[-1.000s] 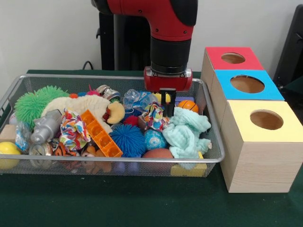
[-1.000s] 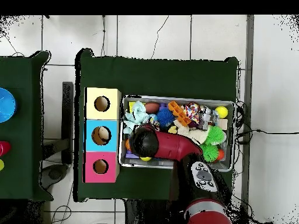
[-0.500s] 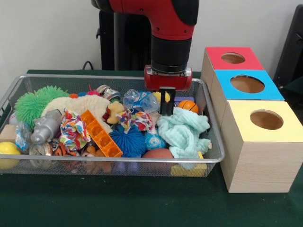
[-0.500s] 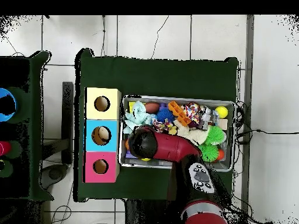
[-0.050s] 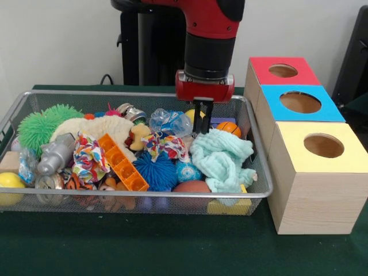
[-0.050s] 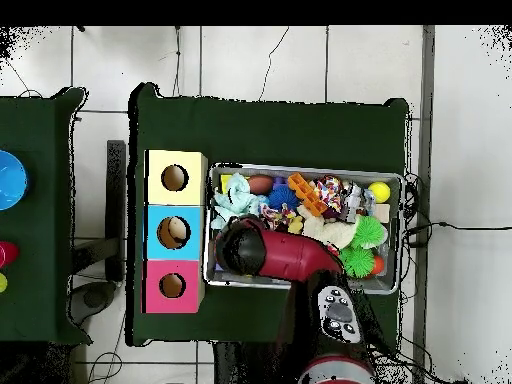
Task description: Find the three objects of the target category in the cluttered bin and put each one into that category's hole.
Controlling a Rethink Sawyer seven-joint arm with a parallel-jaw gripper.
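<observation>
No readable labels or writing anywhere. Gripper hangs over the bin's right-rear part, fingers close together w/ nothing between them, tips just above the mint cloth and near the small orange ball. Knotted multicolor rag lies roughly left-right mid-bin; yellow, blue and red boxes w/ holes sit beside the bin.

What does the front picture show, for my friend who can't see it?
A red robot arm's gripper hangs over a wire bin crammed with toys, just above a crumpled mint cloth. Beside the bin stand three wooden boxes with round holes, topped red, blue and yellow.
</observation>
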